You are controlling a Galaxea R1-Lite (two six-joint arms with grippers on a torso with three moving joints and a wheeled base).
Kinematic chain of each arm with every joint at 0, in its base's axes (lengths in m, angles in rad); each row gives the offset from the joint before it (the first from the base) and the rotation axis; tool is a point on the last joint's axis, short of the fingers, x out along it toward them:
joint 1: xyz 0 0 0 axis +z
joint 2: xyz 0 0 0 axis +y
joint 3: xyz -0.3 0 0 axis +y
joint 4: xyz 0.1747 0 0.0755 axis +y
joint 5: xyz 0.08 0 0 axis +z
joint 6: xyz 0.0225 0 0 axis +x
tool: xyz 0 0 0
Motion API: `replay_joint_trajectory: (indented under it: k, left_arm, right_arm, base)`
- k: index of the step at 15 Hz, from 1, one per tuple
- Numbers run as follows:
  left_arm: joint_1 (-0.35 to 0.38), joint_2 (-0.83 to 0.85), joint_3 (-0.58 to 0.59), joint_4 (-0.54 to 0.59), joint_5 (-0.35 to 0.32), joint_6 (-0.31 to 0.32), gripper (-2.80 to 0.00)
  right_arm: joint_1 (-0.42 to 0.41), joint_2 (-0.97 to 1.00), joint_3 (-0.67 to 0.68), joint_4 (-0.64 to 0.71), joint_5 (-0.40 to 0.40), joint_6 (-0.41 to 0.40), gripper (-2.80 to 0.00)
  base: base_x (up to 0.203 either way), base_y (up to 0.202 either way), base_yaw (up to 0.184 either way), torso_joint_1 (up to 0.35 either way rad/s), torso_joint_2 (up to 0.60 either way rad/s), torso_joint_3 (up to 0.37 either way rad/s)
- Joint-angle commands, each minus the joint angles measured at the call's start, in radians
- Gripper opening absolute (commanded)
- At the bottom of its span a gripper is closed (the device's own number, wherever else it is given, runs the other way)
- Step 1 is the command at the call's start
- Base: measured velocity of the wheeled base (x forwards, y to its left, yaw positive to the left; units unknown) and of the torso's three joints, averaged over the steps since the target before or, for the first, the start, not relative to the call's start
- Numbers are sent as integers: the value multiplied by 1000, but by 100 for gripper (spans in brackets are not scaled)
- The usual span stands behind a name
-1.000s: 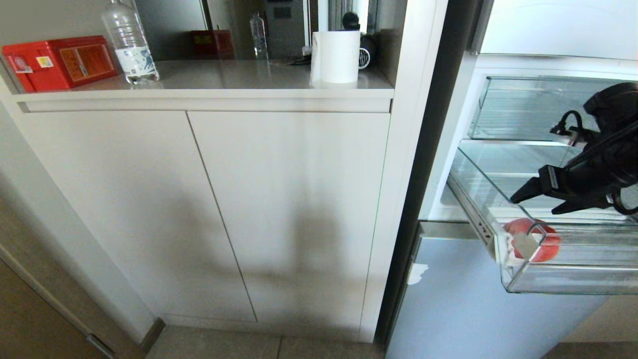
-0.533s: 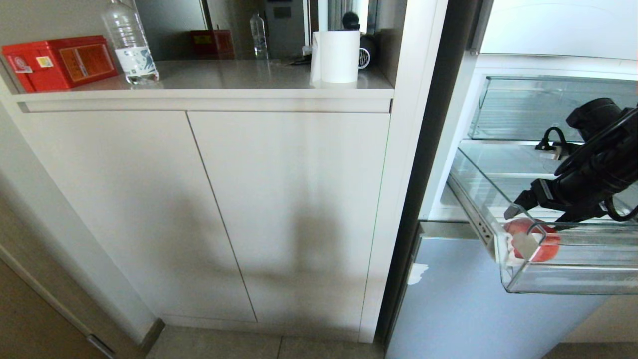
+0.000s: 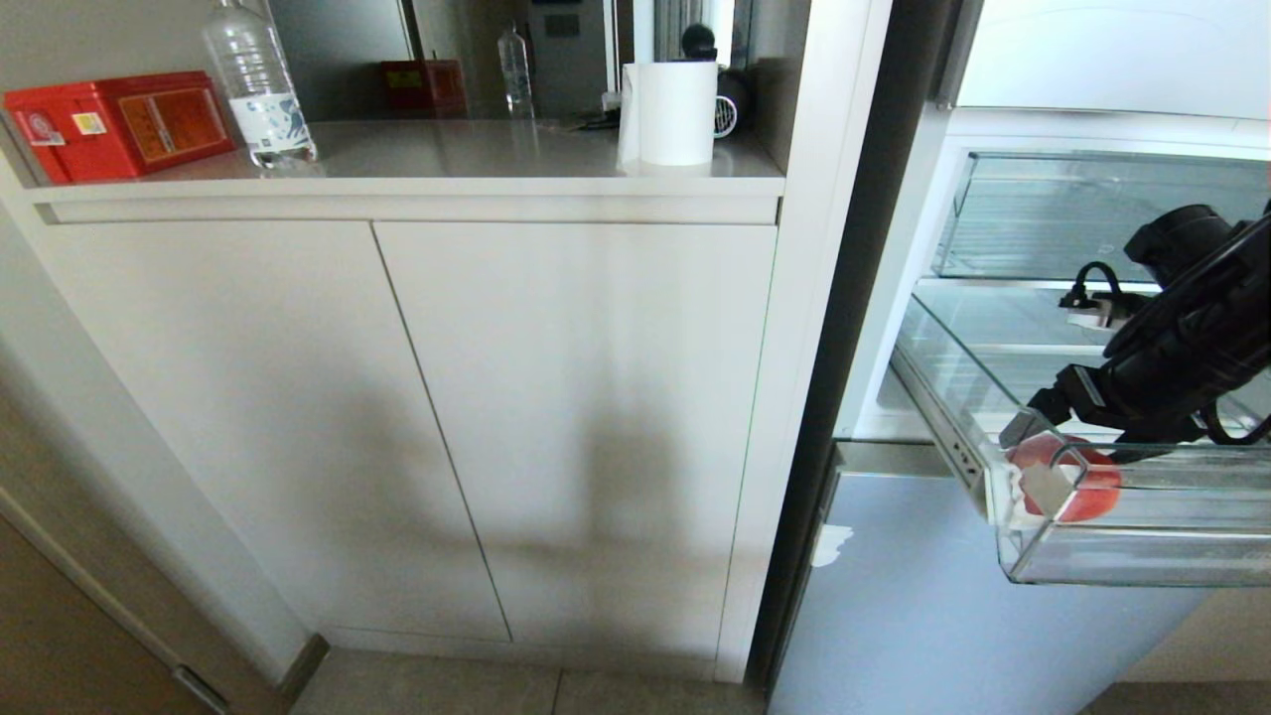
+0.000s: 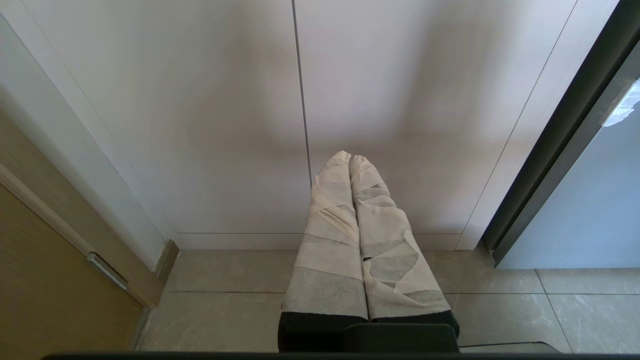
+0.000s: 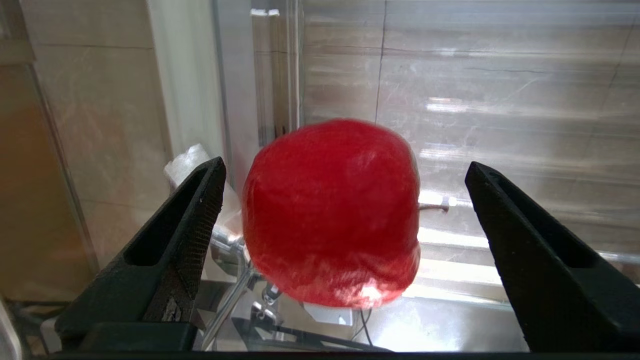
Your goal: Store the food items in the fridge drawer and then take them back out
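At the right edge of the frame, the right end effector (image 5: 345,210) sits wide open around a red food item (image 5: 332,212) in the clear fridge drawer (image 3: 1122,556), fingers apart from it.

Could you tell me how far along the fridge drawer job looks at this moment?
Done: one red food item lies in the pulled-out fridge drawer. In hand: the right hand is open around it, fingers clear of it. The left hand is parked, shut, by the cabinet. Left: whether this is storing or retrieving cannot be told.
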Motion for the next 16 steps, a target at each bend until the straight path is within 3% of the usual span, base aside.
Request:
replay_joint_trajectory:
  k: [1, 4, 16]
  left_arm:
    - [1, 0, 0, 0, 0, 0, -280]
    - [1, 0, 0, 0, 0, 0, -280]
    - [1, 0, 0, 0, 0, 0, -280]
  right_arm:
    - [0, -20, 1, 7, 3, -9, 0]
    - [-4, -22, -3, 60, 1, -71, 0]
    - [-31, -18, -12, 136, -5, -119, 0]
  base:
    - [0, 0, 0, 0, 0, 0]
    - [0, 0, 0, 0, 0, 0]
    - [0, 0, 0, 0, 0, 0]
